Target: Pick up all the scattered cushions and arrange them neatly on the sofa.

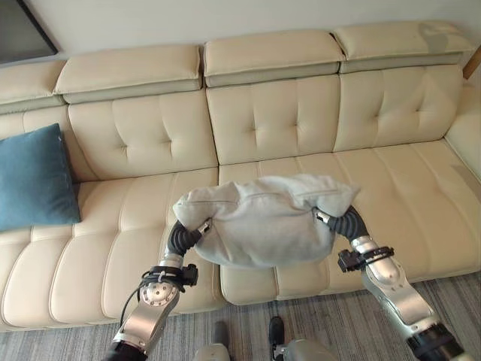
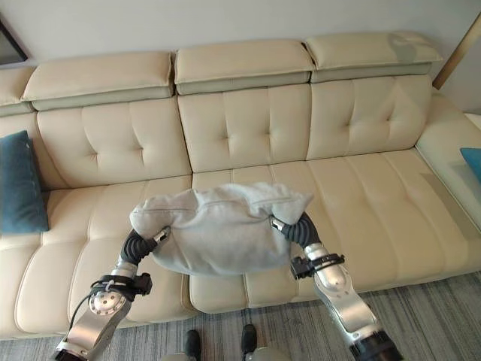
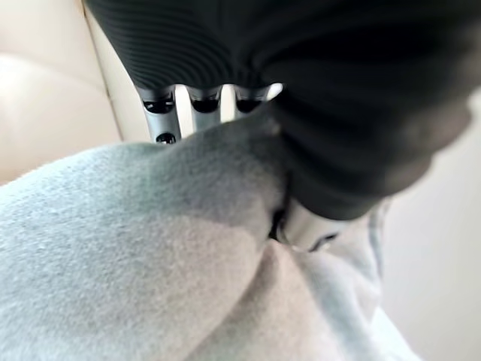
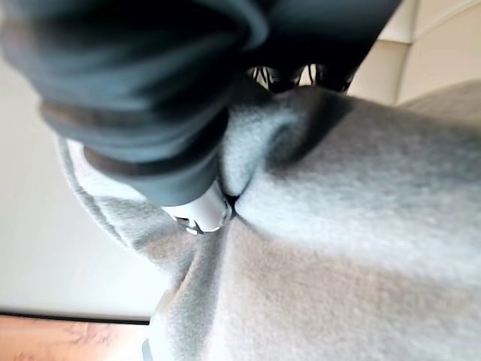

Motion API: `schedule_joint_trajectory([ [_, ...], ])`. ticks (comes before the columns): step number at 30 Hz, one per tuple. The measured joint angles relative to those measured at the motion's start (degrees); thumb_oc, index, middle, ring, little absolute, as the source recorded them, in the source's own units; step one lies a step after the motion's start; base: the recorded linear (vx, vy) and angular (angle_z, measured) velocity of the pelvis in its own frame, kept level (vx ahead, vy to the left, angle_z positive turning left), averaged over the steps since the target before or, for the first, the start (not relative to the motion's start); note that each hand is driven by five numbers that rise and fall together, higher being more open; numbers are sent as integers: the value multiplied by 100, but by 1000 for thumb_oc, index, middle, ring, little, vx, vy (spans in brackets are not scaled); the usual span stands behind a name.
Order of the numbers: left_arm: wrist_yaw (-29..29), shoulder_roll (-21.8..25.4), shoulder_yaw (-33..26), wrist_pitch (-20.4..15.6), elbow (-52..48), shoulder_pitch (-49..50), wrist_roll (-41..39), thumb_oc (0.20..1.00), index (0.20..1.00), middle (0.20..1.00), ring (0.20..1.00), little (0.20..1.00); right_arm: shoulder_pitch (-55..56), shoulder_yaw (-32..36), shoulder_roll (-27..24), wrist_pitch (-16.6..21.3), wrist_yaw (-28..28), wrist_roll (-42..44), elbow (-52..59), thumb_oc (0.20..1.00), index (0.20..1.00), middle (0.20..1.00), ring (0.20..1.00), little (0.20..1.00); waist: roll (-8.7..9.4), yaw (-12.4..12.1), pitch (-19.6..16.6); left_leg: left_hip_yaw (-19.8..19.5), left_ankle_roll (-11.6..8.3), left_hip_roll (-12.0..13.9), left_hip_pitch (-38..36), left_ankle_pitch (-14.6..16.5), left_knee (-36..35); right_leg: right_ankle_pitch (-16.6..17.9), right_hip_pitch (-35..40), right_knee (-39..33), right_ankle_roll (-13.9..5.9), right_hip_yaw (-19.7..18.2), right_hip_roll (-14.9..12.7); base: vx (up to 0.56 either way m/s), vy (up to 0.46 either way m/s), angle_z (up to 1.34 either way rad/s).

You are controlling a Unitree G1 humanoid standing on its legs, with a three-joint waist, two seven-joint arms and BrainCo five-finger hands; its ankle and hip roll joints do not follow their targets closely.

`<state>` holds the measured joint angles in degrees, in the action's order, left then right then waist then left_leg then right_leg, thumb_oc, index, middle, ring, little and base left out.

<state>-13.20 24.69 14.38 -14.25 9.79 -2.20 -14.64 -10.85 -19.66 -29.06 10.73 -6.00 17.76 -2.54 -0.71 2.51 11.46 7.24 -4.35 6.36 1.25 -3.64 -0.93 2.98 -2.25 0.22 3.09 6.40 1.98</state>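
I hold a grey cushion (image 1: 263,222) between both hands, in the air above the front of the cream sofa's (image 1: 391,188) middle seat. My left hand (image 1: 185,236) grips its left end. In the left wrist view its thumb (image 3: 301,226) digs into the grey cloth (image 3: 135,248) while the fingers (image 3: 161,113) reach behind it. My right hand (image 1: 347,222) grips the right end, and its thumb (image 4: 199,210) presses a deep fold into the cushion (image 4: 353,248). A blue cushion (image 1: 34,177) leans upright against the sofa's backrest at the far left.
The sofa's seats to the right of the grey cushion are bare. Something blue (image 2: 473,162) lies on the sofa's corner section at the far right. Grey striped carpet (image 1: 338,323) runs along the sofa's front.
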Motion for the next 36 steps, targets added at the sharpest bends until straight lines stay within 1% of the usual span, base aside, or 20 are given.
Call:
schedule_joint_trajectory([
  [1,-81,8,-7,6,88,-189,0,200,200,200,200,200,-215,3,113,0,-67,-63,-138,200,200,200,200,200,27,-42,-2,-10,25,-77,89,-5,-20,4,-157,124,-109,-38,-78,-18,63,9],
  [2,-166,12,-28,6,182,-373,0,200,200,200,200,200,-392,-2,228,0,-149,-93,-240,200,200,200,200,200,49,-119,-7,-7,118,-196,169,-21,-22,-31,-290,253,-192,-53,-208,-31,64,10],
  [4,-490,65,-105,3,593,-1021,-3,200,200,200,200,200,-1239,-204,502,-2,-354,-193,-870,200,200,200,200,200,28,-206,-19,-10,248,-430,405,-11,-37,-138,-664,552,-402,-118,-468,-88,35,14],
  [5,-553,97,-109,1,744,-1225,-4,200,200,200,200,200,-1417,-216,542,-2,-388,-201,-1008,200,200,200,200,200,26,-246,-20,-15,254,-476,491,-21,-38,-141,-767,613,-420,-190,-504,-96,9,13],
  [6,-744,104,-82,-19,1045,-1601,-1,200,200,200,200,200,-1741,-352,666,-6,-492,-207,-1271,200,200,200,200,200,29,-334,-21,-10,369,-542,637,-124,-13,-139,-945,691,-447,-200,-572,-103,8,9],
  [7,-886,145,-75,-18,1505,-2029,-5,200,200,200,200,200,-2207,-476,740,-11,-596,-207,-1727,200,200,200,200,200,25,-352,-20,-11,387,-567,787,-136,30,-114,-1089,732,-518,-211,-606,-88,-8,5],
  [10,-1283,171,158,-11,2683,-3237,-52,200,200,200,200,200,-3375,-807,980,-114,-870,-200,-2924,200,200,200,200,200,22,-467,-16,-10,428,-616,1171,-222,87,-38,-1462,765,-577,-237,-654,-76,-19,1],
  [11,-1367,216,232,-2,2837,-3461,-95,200,200,200,200,200,-3662,-868,1049,-168,-951,-198,-3198,200,200,200,200,200,23,-480,-15,-11,423,-617,1264,-259,73,1,-1552,727,-593,-237,-647,0,0,0],
  [12,-1420,237,352,-16,2996,-3653,-216,200,200,200,200,200,-3868,-917,1057,-170,-996,-198,-3432,200,200,200,200,200,17,-498,-10,-10,411,-616,1336,-272,74,41,-1619,715,-556,-237,-644,-6,-32,1],
  [14,-1451,252,633,-26,3464,-4014,-300,200,200,200,200,200,-4068,-1018,1114,-189,-1079,-194,-3774,200,200,200,200,200,-9,-528,25,-20,410,-602,1380,-279,75,96,-1625,645,-507,-228,-621,4,-34,-1],
  [17,-1445,267,898,-42,3910,-4322,-456,200,200,200,200,200,-4140,-1137,1102,-197,-1149,-185,-3935,200,200,200,200,200,-12,-489,138,-42,409,-571,1483,-279,90,93,-1704,637,-506,-206,-589,2,-23,0],
  [18,-1429,276,993,-42,4085,-4468,-458,507,507,507,507,507,-4234,-1144,1096,-216,-1149,-183,-4038,200,200,200,200,200,-6,-469,174,-44,403,-555,1587,-284,94,101,-1803,640,-498,-205,-571,0,0,0],
  [19,-1429,272,1021,-38,4128,-4567,-467,1000,1000,1000,1000,1000,-4282,-1144,1058,-238,-1149,-182,-4046,925,925,925,925,925,-6,-453,287,-48,390,-544,1606,-296,92,135,-1816,629,-456,-193,-560,-4,-32,1],
  [20,-1430,266,1024,-41,4143,-4656,-467,1000,1000,1000,1000,1000,-4317,-1152,1017,-238,-1150,-179,-4072,1000,1000,1000,1000,1000,-4,-452,394,-54,388,-533,1611,-298,93,135,-1819,629,-456,-187,-550,0,0,0],
  [23,-1433,326,1011,-76,4322,-5211,-485,1000,1000,1000,1000,1000,-4780,-1298,827,-222,-1179,-76,-4210,1000,1000,1000,1000,1000,-13,-418,447,-59,366,-495,1955,-316,145,177,-2145,641,-414,-168,-520,0,0,0],
  [25,-1432,401,990,-77,4344,-5379,-501,1000,1000,1000,1000,1000,-4986,-1361,700,-224,-1209,-77,-4202,1000,1000,1000,1000,1000,0,-392,469,-61,369,-482,1980,-319,137,176,-2172,643,-414,-165,-508,0,0,0],
  [27,-1425,573,983,-86,4345,-5514,-509,1000,1000,1000,1000,1000,-5185,-1344,557,-224,-1221,-81,-4200,1000,1000,1000,1000,1000,2,-356,478,-66,369,-476,2066,-319,133,177,-2234,607,-414,-164,-500,0,0,0],
  [30,-1250,985,1017,-99,4362,-5677,-606,1000,1000,1000,1000,1000,-5428,-1328,280,-210,-1246,-70,-4201,1000,1000,1000,1000,1000,13,-309,492,-88,369,-471,2155,-319,123,189,-2271,504,-412,-155,-485,-20,-14,5],
  [33,-1003,1158,1015,-136,4483,-5788,-1047,1000,1000,1000,1000,1000,-5643,-1257,104,-110,-1258,300,-4248,1000,1000,1000,1000,1000,13,-305,492,-85,369,-470,2164,-319,83,199,-2271,445,-411,-156,-479,0,0,0],
  [36,-772,1218,993,-188,4948,-6078,-1569,1000,1000,1000,1000,1000,-5889,-862,77,9,-1260,886,-4556,1000,1000,1000,1000,1000,13,-290,492,-83,369,-466,2160,-320,81,199,-2268,445,-411,-174,-477,-13,7,0],
])
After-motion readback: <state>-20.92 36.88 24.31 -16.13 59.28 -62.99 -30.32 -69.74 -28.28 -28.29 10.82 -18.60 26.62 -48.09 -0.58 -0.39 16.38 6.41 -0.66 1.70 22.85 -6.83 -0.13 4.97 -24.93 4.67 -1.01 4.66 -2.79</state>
